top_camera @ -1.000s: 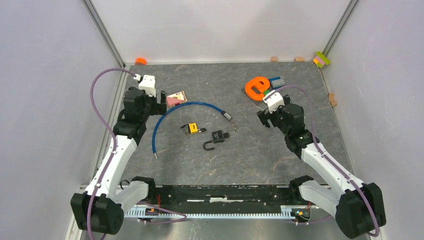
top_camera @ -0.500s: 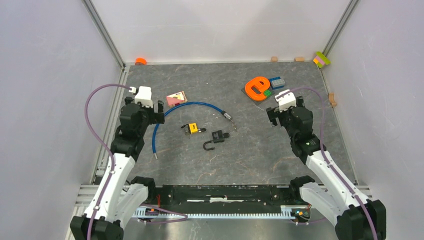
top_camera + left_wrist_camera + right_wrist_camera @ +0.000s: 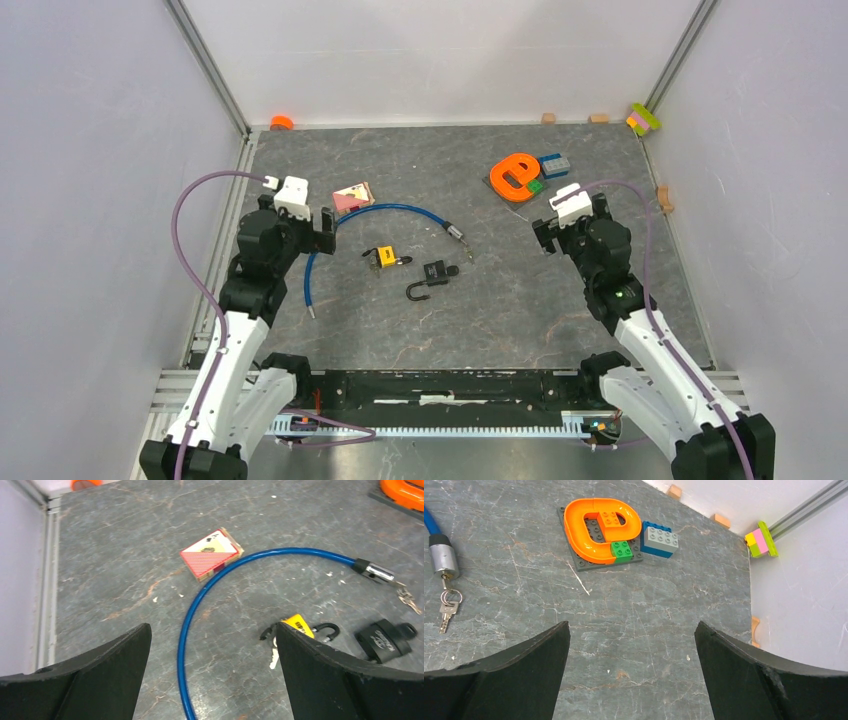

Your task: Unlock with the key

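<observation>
Yellow padlock (image 3: 299, 626), key (image 3: 273, 655) at its side, lies on counter (image 3: 125, 555) ahead-right of left pincer (image 3: 212, 630); jaws spread wide, empty. Right pincer (image 3: 632, 625) spread too, empty; cable-lock keys (image 3: 446, 607) ahead-left of it.

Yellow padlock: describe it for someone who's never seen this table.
Start at the blue cable, the long arc left of centre. Two padlocks lie under its arc. The yellow padlock is the left one; the black padlock beside it is dark all over.
</observation>
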Robot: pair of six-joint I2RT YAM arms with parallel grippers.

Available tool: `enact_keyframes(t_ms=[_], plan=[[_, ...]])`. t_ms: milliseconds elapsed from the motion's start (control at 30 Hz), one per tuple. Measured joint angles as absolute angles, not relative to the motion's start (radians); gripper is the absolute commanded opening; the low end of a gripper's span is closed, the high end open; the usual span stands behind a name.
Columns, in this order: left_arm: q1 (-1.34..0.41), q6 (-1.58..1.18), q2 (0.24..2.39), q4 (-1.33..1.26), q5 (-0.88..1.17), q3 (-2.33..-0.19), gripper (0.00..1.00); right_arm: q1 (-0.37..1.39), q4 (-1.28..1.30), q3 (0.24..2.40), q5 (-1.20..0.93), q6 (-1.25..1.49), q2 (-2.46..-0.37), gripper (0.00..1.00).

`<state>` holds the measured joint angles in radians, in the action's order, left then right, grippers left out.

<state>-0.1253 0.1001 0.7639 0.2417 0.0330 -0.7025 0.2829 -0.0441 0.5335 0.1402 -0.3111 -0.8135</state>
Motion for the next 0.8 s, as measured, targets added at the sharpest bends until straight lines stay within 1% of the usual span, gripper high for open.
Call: enact_keyframes(t_ms=[200,300,500,800], plan=[[-0.125,0.100,0.762,0.273,0.162,-0.703,1.00,0.281,-0.044,0.526,0.122,-0.313,-0.789,0.98],[-0.125,0.100,0.752,0.290,0.186,-0.704,1.00,0.281,-0.044,0.525,0.109,-0.316,-0.772,0.98],[-0.125,0.100,0.714,0.305,0.183,-0.710,1.00,0.281,-0.049,0.516,0.089,-0.321,-0.735,0.98],[-0.125,0.100,0.708,0.306,0.159,-0.719,1.00,0.281,-0.047,0.510,0.086,-0.323,-0.743,0.98]])
